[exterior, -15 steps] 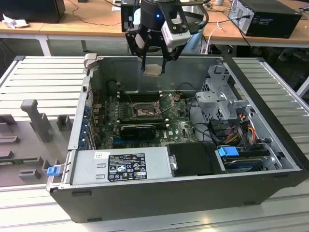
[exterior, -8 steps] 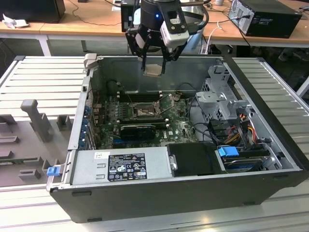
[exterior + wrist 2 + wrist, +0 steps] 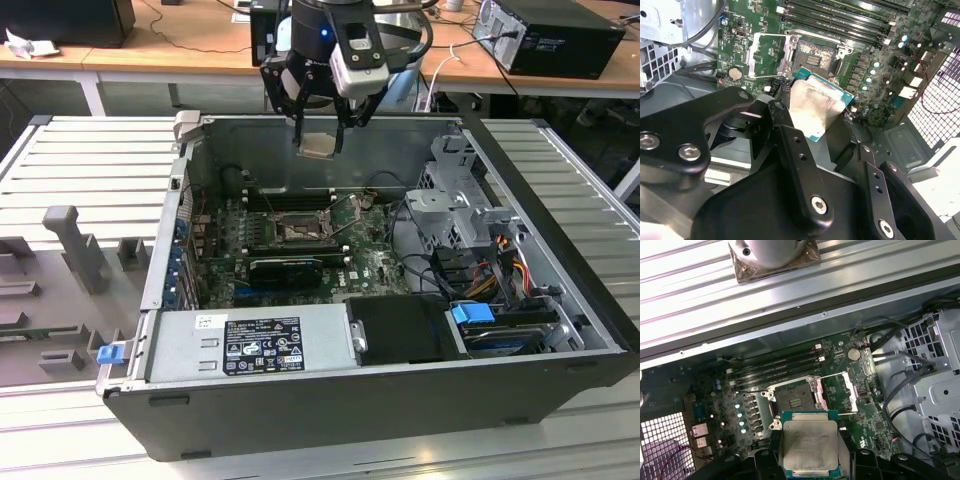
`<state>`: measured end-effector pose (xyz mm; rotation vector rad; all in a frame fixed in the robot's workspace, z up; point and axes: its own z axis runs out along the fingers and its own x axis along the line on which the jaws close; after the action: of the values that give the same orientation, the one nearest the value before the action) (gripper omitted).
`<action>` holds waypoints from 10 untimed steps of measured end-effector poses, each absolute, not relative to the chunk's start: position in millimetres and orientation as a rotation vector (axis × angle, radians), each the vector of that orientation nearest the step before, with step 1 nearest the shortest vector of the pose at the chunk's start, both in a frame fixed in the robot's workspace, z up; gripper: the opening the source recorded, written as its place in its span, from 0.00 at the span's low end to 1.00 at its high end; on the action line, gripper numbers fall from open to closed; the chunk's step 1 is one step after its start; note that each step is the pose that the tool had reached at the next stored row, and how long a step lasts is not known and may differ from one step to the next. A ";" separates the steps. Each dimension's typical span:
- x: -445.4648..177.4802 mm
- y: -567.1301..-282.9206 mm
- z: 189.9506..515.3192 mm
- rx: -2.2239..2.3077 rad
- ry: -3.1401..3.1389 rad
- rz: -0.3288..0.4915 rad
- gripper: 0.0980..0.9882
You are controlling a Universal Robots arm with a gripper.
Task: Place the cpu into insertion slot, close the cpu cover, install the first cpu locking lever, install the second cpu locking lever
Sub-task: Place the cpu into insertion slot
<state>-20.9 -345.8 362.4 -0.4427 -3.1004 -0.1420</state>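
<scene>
My gripper [image 3: 318, 138] hangs above the open computer case, shut on the cpu [image 3: 319, 145], a flat square chip with a pale metallic face. In both wrist views the cpu [image 3: 815, 107] [image 3: 810, 442] sits pinched between the black fingers [image 3: 790, 145], held well above the green board. The insertion slot [image 3: 298, 230] [image 3: 815, 60] [image 3: 795, 399] lies below it, dark centre bare. Beside the slot, the cpu cover [image 3: 771, 55] [image 3: 842, 390], a silvery frame, is swung open. Thin metal levers [image 3: 820, 36] stand raised at the slot's edge.
Long black memory slots [image 3: 290, 195] run behind the slot and a long black card [image 3: 285, 268] lies in front of it. A grey power supply [image 3: 250, 345] fills the case front, with a drive cage [image 3: 460, 200] and cables at the exterior view's right.
</scene>
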 end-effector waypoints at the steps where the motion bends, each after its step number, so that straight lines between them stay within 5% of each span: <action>1: -20.9 -345.8 362.4 -0.449 -3.100 -0.142 0.48; 10: -20.8 -345.8 362.3 -0.528 -3.090 -0.142 0.48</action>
<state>-20.8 -345.8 362.3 -0.5275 -3.0896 -0.1425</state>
